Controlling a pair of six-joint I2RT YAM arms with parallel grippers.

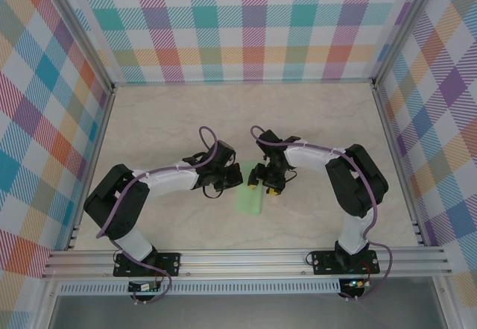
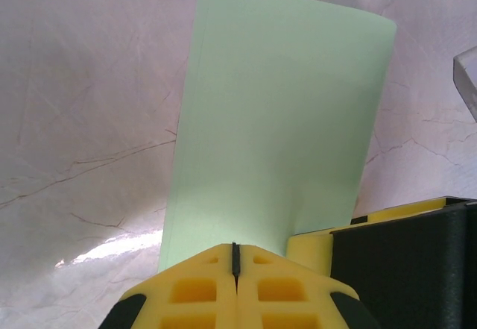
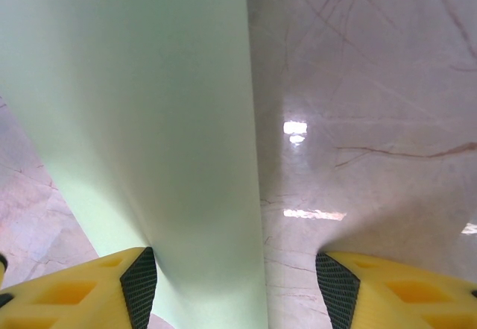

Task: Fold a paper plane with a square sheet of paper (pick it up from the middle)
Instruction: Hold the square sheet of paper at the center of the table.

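The square sheet of paper (image 1: 250,201), pale green, shows as a narrow strip on the table between my two grippers. In the left wrist view the sheet (image 2: 283,120) rises bowed from right behind the tips of my left gripper (image 2: 235,258), whose yellow jaws are pressed together above it. My left gripper (image 1: 229,180) sits at the strip's left side. My right gripper (image 1: 267,183) is at its right side. In the right wrist view the sheet (image 3: 149,120) runs between the jaws of my open right gripper (image 3: 235,284), close to the left pad (image 3: 140,284).
The marble-look tabletop (image 1: 186,113) is bare behind the arms. Checked walls (image 1: 253,23) close in the back and both sides. An aluminium rail (image 1: 246,258) runs along the near edge. A yellow finger of the right gripper (image 2: 320,243) shows beside my left jaws.
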